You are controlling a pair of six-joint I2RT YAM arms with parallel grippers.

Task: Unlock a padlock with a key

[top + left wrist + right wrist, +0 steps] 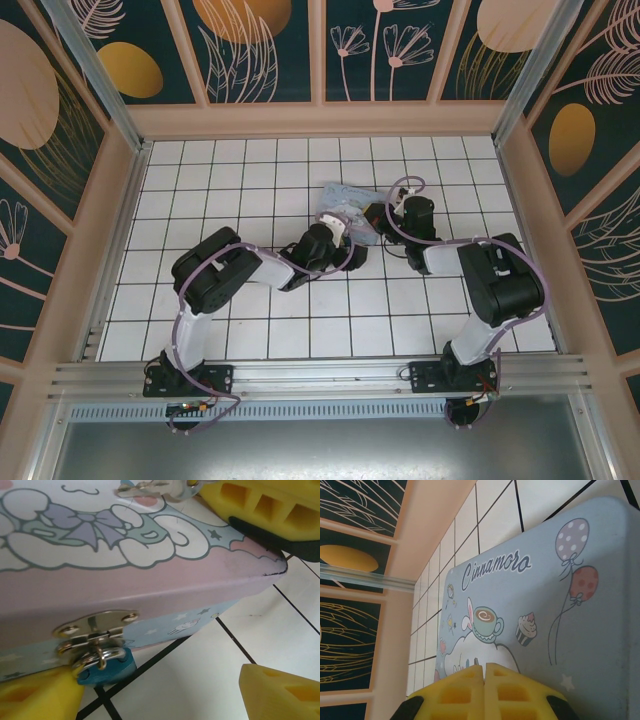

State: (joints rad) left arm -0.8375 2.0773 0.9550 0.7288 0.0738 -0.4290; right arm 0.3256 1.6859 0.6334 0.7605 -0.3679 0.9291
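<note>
The small blue padlock (pixel 107 667) hangs by its metal shackle from the hasp (pixel 95 630) on the front of the pale blue cartoon tin (pixel 150 580). My left gripper (pixel 160 680) is open. One yellow finger (pixel 40 695) touches the padlock's left side, and the other finger is far to the right. My right gripper (pixel 484 667) is shut above the tin lid, and a thin dark key tip (pixel 476 660) pokes out between its pads. In the left wrist view the metal key (pixel 145 487) lies over the lid beside the right gripper's fingers (pixel 265 505).
The tin (pixel 345 205) lies on the white tiled floor (pixel 250 330) mid-table, with both grippers close around it, left (pixel 335 238) and right (pixel 385 215). Pink walls (pixel 320 120) enclose the floor on three sides.
</note>
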